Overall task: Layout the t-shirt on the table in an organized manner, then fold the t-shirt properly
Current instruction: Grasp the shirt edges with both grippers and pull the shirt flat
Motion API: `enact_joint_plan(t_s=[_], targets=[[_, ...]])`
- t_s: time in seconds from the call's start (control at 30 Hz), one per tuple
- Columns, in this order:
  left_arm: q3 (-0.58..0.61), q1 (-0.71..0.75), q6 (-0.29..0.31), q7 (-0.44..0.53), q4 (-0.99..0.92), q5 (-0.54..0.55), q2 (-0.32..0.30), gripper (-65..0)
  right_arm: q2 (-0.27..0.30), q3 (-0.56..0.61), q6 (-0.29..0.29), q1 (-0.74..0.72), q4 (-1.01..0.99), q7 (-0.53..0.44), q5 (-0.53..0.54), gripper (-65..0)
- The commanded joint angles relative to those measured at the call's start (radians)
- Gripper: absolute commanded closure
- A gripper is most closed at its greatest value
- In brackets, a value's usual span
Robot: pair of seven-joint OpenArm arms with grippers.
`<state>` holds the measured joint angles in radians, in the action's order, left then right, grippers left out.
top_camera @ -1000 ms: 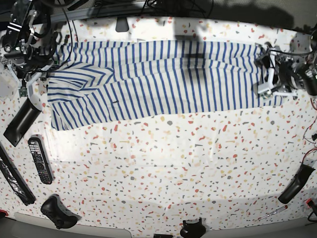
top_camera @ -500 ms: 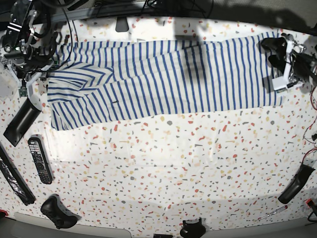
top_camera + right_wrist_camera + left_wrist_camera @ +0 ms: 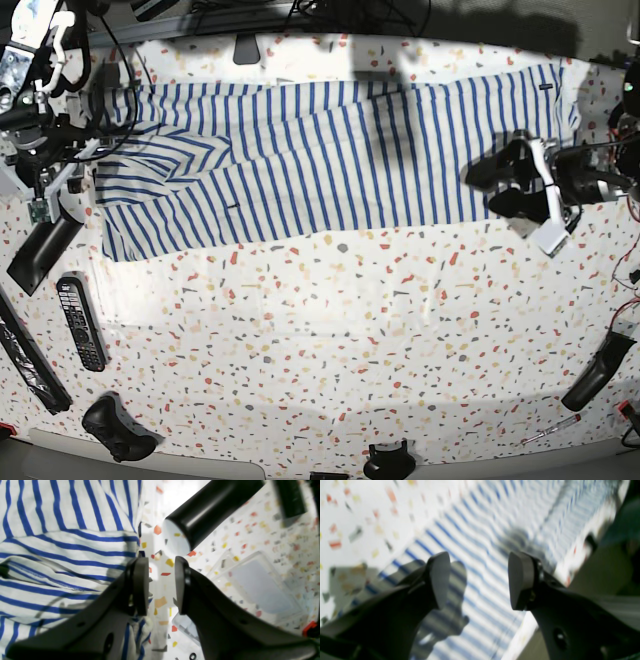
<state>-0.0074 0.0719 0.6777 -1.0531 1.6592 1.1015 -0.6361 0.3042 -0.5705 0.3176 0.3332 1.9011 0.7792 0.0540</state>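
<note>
The white t-shirt with thin blue stripes (image 3: pixel 330 160) lies spread across the far half of the speckled table (image 3: pixel 330 340). One sleeve is folded over at its left end. My left gripper (image 3: pixel 497 187) hovers over the shirt's right part. In the left wrist view it (image 3: pixel 480 580) is half open and empty above the blurred stripes (image 3: pixel 480 530). My right gripper (image 3: pixel 68 195) is at the shirt's left edge. In the right wrist view its jaws (image 3: pixel 160 585) stand narrowly apart with bare table between them, beside the shirt's edge (image 3: pixel 75 550).
A black cylinder (image 3: pixel 40 250) (image 3: pixel 210 507) lies just left of the shirt, with a clear plastic box (image 3: pixel 260 587) beside it. A remote (image 3: pixel 80 322), a long black bar (image 3: pixel 30 360) and a game controller (image 3: pixel 118 428) sit front left. A black handle (image 3: pixel 597 372) and a screwdriver (image 3: pixel 550 430) sit front right.
My left gripper drew the shirt's right corner outward, let it go and moved inward over the shirt. The right hem now lies further right. My right arm shifted only slightly.
</note>
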Motion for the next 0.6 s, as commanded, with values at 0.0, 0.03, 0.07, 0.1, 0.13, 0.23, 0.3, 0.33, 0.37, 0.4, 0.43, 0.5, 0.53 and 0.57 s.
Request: enact_joint_plan(t_s=[0.0, 0.03, 0.07, 0.1, 0.13, 0.23, 0.3, 0.33, 0.37, 0.4, 0.43, 0.5, 0.53, 0.57], targets=[[-0.024, -0.007, 0.003, 0.020, 0.011, 0.020, 0.008, -34.0, 0.017, -0.005, -0.004, -0.006, 0.035, -0.011, 0.006, -17.1], [-0.034, -0.005, 0.003, 0.023, 0.011, 0.008, 0.031, -34.0, 0.017, -0.005, -0.004, -0.005, 0.049, -0.011, 0.006, -17.1], [-0.036, -0.005, 0.003, 0.024, 0.010, -0.021, 0.050, -34.0, 0.017, -0.005, -0.004, -0.006, 0.061, -0.013, 0.006, -17.1], [-0.036, -0.005, 0.002, 0.031, 0.008, -0.058, 0.066, -34.0, 0.017, -0.005, -0.004, -0.006, 0.073, -0.017, 0.011, -17.1], [-0.036, -0.002, 0.002, 0.045, 0.005, -0.097, 0.081, -34.0, 0.017, -0.005, -0.004, -0.006, 0.083, -0.023, 0.029, -17.1], [-0.036, 0.019, -0.029, 0.117, 0.002, -0.214, 0.113, -34.0, 0.017, -0.005, -0.003, -0.006, 0.105, -0.039, 0.147, -17.1], [-0.036, 0.044, -0.082, 0.146, 0.002, -0.270, 0.122, -34.0, 0.017, -0.005, -0.002, -0.006, 0.109, -0.052, 0.240, -17.1], [-0.036, 0.058, -0.093, 0.146, 0.002, -0.287, 0.124, -34.0, 0.016, -0.005, 0.001, -0.006, 0.108, -0.062, 0.286, -17.1], [-0.036, 0.074, -0.100, 0.145, 0.002, -0.293, 0.124, -34.0, 0.016, -0.005, 0.017, -0.006, 0.107, -0.069, 0.331, -17.1], [-0.036, 0.091, -0.103, 0.143, 0.002, -0.293, 0.123, -34.0, 0.014, -0.005, 0.047, -0.006, 0.105, -0.074, 0.365, -17.1], [-0.036, 0.108, -0.103, 0.137, 0.002, -0.293, 0.123, -34.0, 0.011, -0.004, 0.080, -0.006, 0.103, -0.073, 0.396, -17.1], [-0.036, 0.138, -0.102, 0.135, 0.002, -0.294, 0.123, -34.0, -0.001, -0.004, 0.130, -0.006, 0.098, -0.072, 0.422, -17.1], [-0.036, 0.150, -0.102, 0.135, 0.002, -0.298, 0.124, -34.0, -0.010, -0.004, 0.145, -0.006, 0.095, -0.073, 0.422, -17.1], [-0.036, 0.161, -0.102, 0.135, 0.002, -0.302, 0.124, -34.0, -0.018, -0.004, 0.154, -0.006, 0.089, -0.072, 0.422, -17.1]])
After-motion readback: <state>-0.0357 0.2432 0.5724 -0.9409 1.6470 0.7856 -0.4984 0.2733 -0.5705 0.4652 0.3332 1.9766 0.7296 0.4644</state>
